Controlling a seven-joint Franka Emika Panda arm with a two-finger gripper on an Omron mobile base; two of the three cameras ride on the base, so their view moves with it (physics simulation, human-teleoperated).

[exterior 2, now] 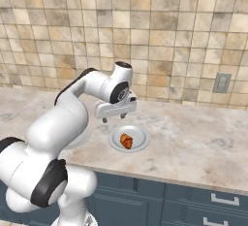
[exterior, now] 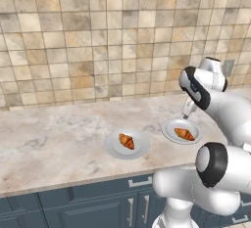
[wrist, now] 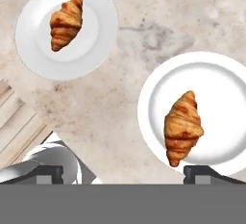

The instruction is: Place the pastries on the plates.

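1. We see the left croissant (exterior: pixel 126 141) lying on the left plate (exterior: pixel 113 148) on the tabletop (exterior: pixel 49 139).
2. The right croissant (exterior: pixel 184 134) lies on the right plate (exterior: pixel 169 129).
3. Our tool (wrist: pixel 123 172) hangs above, released and empty.

bare counter (exterior: pixel 54 139) left of both plates (exterior: pixel 126 144) (exterior: pixel 182 131); each holds a croissant (exterior: pixel 126 141) (exterior: pixel 184 134).
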